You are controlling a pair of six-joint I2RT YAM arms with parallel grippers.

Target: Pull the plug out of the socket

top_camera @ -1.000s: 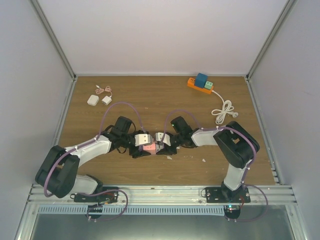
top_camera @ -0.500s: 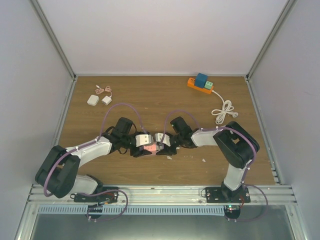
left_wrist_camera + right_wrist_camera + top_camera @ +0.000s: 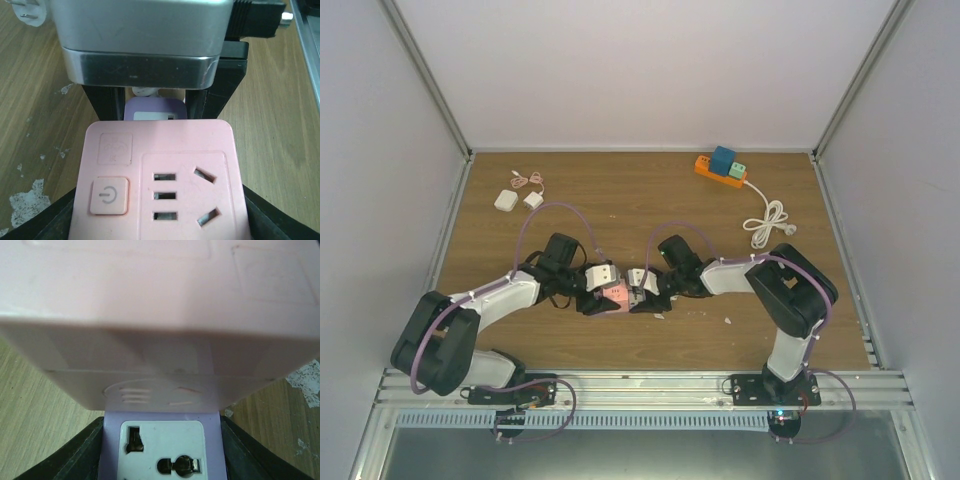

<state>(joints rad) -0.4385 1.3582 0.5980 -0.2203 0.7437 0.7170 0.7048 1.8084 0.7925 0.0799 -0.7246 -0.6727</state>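
At the middle of the table (image 3: 620, 200), my left gripper (image 3: 603, 300) clamps the pink plug (image 3: 157, 187) to pull it off. My right gripper (image 3: 642, 292) pinches the purple socket to brace it. An orange strip (image 3: 720, 168), a cable (image 3: 767, 222) and chargers (image 3: 506, 201) lie well apart, and nothing blocks the pull.

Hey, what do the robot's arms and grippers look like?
The left arm and right arm match: white shells between bulky black joints, each with a thin purple cable running along it. Their fingers are black.
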